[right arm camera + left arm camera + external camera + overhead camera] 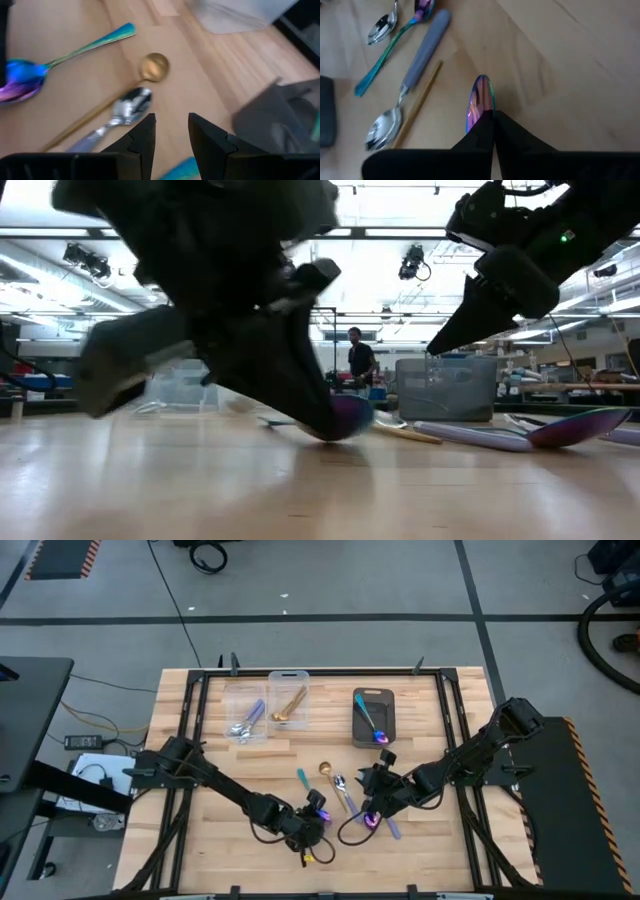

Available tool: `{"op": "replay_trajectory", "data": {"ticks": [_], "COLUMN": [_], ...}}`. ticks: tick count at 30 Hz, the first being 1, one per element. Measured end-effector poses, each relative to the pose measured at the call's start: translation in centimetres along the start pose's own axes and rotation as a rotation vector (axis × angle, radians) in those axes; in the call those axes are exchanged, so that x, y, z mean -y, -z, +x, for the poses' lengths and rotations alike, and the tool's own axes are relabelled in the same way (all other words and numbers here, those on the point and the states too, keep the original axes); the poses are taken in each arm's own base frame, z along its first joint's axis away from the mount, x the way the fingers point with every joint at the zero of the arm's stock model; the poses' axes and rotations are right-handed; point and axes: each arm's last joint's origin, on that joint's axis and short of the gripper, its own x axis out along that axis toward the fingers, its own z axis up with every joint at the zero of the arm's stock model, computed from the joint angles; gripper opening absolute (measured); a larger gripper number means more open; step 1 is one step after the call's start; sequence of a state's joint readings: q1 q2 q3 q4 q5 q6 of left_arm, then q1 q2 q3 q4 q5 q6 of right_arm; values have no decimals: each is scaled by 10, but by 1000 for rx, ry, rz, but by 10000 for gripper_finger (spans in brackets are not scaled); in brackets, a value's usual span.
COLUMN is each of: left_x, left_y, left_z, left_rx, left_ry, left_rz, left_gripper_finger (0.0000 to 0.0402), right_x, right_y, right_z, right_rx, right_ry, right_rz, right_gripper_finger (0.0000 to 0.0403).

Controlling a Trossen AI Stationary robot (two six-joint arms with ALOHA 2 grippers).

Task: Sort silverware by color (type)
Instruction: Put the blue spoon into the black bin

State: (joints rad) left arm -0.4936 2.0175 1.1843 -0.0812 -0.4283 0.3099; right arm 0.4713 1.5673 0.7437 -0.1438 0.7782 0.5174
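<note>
The sorting is partly done. At about 11 o'clock on the table (pixel 170 700) stand two clear bins (pixel 268 705): one holds two silver spoons (pixel 243 722) with lavender handles, the other two gold spoons (pixel 289 706). At about 1 o'clock the dark bin (pixel 360 730) holds one iridescent spoon (pixel 372 724). So each colour has its place already, with one or two pieces in it as far as I can see.

The rest is loose near the centre. In the right wrist view lie another gold spoon (pixel 150 70), another silver spoon (pixel 127 112) and an iridescent spoon with a teal handle (pixel 45 62), close together and partly crossing. More lavender and teal handles show near them in the high view; I cannot count these exactly.

The left gripper (pixel 492 117) is low at about 6 o'clock, and its fingers are closed on the edge of an iridescent spoon bowl (pixel 480 100), which stands on edge at the wood. I judge this spoon belongs to the dark bin, a long way across the table.

The right gripper (pixel 170 127) is just right of the centre, over the loose pile, its fingers parted and holding nothing.

In my judgement about half of the work is finished: five pieces sorted, one in the grip, and several more to be lifted.
</note>
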Motion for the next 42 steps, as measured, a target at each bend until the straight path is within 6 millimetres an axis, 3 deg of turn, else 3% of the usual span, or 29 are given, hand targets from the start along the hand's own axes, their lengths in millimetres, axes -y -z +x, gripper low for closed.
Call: {"op": "replay_trajectory", "data": {"ticks": [6,13,16,23,29,35,42], "left_x": [1,2,2,-2,-12,-20,-22], "left_y": [1,1,2,3,3,0,-6], "left_z": [-10,-13,-14,-14,-10,-8,-9], "left_rx": [-83,-144,-173,-250,-272,-258,-231], "left_ry": [-130,-228,-253,-325,-354,-378,-405], "left_rz": [208,337,391,572,621,675,698], "left_gripper_finger": [10,9,9,9,8,8,8], "right_x": [6,35,44,44,39,38,38], "right_y": [-21,-51,-55,-60,-58,-57,-60], "right_z": [-7,-23,-23,4,33,56,62], "right_rx": [34,100,100,94,120,167,209], "right_ry": [-98,-210,-269,-457,-459,-453,-508], "right_rz": [22,114,158,255,283,294,273], "right_gripper_finger": [126,127,134,180,209,206,190]}}
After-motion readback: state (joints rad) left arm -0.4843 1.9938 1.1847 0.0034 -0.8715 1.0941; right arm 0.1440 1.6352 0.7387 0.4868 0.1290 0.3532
